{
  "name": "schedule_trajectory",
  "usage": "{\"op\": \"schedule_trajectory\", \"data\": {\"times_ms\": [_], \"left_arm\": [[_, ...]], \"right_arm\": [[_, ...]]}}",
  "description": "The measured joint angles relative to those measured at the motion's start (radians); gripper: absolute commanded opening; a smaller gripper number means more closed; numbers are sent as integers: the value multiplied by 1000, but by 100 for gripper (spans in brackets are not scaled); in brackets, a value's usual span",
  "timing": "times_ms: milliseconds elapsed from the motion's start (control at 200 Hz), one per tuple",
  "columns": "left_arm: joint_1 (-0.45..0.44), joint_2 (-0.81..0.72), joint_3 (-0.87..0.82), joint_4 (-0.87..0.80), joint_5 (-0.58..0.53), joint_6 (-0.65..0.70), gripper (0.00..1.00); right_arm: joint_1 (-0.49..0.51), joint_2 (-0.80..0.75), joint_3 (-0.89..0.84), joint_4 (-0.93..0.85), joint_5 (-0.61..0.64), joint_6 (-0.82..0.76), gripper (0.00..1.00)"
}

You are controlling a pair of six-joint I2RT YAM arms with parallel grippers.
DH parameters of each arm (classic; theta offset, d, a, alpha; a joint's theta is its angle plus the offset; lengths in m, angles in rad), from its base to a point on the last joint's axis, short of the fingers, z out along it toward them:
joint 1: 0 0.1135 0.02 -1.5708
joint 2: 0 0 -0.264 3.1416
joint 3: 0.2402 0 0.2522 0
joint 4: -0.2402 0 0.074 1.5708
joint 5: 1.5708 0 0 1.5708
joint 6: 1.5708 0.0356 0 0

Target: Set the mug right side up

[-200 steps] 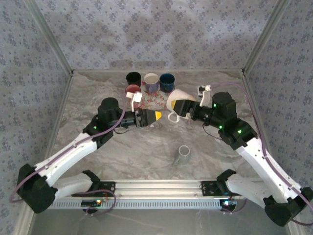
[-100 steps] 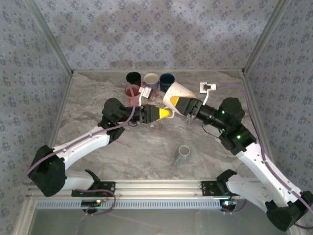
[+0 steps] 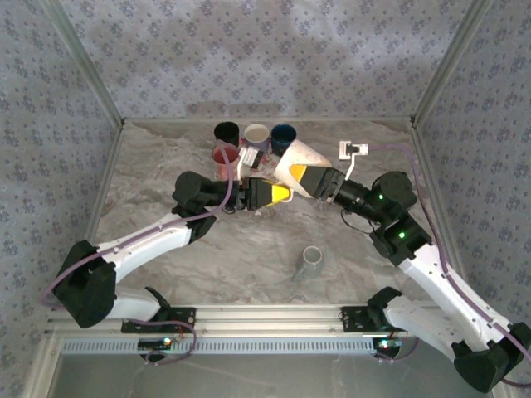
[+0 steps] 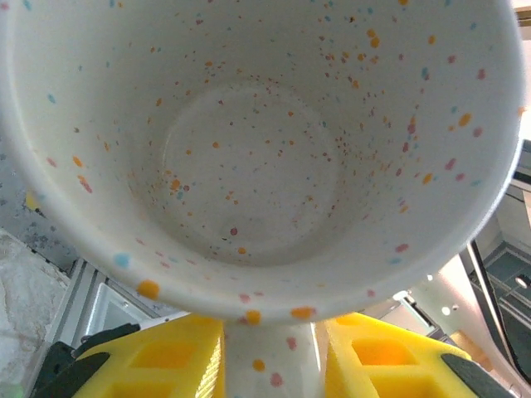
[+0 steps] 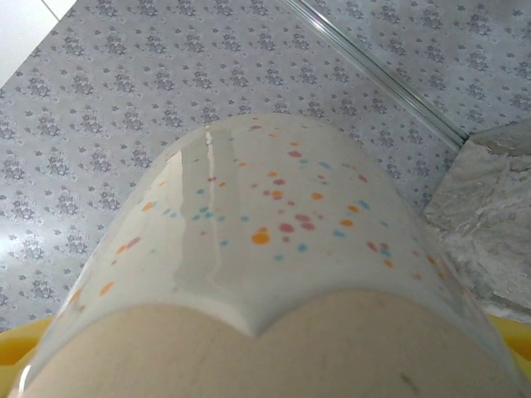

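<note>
Two grippers meet on the mug (image 3: 300, 156), which hangs in the air at the upper middle of the top view. The right gripper (image 3: 300, 174) clamps its body from the right. The left gripper (image 3: 284, 191), jaws narrow, pinches the handle (image 4: 270, 365) from the lower left. The mug's mouth opens toward the left wrist, so its axis lies tilted, and I judge the turn falls to the left arm.
</note>
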Motion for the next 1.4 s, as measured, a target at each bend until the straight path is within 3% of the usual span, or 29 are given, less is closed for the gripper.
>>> {"op": "schedule_trajectory", "data": {"times_ms": [115, 215, 310, 405, 475, 540, 984, 1149, 1259, 1399], "left_arm": [[-6, 0, 9, -10, 4, 19, 19], [-5, 0, 15, -40, 3, 54, 0], [-5, -2, 15, -68, 3, 64, 0], [-7, -13, 15, -88, 5, 83, 0], [-10, -24, 15, -115, 4, 102, 0], [-13, -35, 15, -144, 5, 126, 0], [-23, -93, 8, -386, -7, 269, 0], [-31, -122, 41, -632, -59, 438, 0], [-13, -147, 76, -831, -197, 591, 0], [30, -150, 93, -1023, -497, 769, 0]], "right_arm": [[9, -7, -1, 1, 6, 0, 45], [10, -13, -6, -6, 24, 3, 45], [12, -20, -12, -12, 31, -5, 50], [16, -24, -14, -18, 35, -5, 64], [19, -29, -17, -20, 35, -6, 89], [22, -35, -19, -29, 35, -12, 100], [18, -113, 17, -308, 126, -128, 100], [15, -147, 59, -499, 201, -207, 100], [-8, -179, 152, -680, 354, -264, 100], [-22, -237, 269, -826, 502, -332, 100]]}}
